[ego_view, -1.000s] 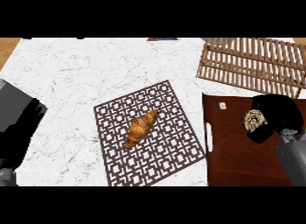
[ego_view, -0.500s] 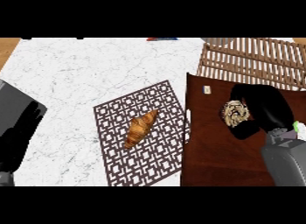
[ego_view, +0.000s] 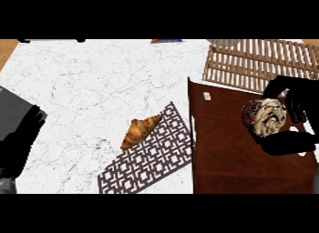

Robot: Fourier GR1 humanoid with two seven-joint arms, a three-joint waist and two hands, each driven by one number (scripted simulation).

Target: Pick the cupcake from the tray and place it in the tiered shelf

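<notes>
The cupcake [ego_view: 264,117], with a dark wrapper and pale swirled top, sits in my right hand [ego_view: 302,119], whose black fingers and thumb curl round it. Hand and cupcake hover over a dark brown flat tray [ego_view: 223,154] at the right. The slatted wooden tiered shelf [ego_view: 263,63] lies just beyond them at the far right. My left hand [ego_view: 7,150] rests at the left edge, holding nothing.
A croissant [ego_view: 138,132] lies on a brown lattice mat [ego_view: 149,161] in the middle of the white marble counter [ego_view: 95,82]. The brown tray's left edge covers part of the mat. A small white tag [ego_view: 207,95] sits on the tray's far corner.
My right hand has carried the cupcake up and to the right. The brown tray now fills more of the view and overlaps the lattice mat.
</notes>
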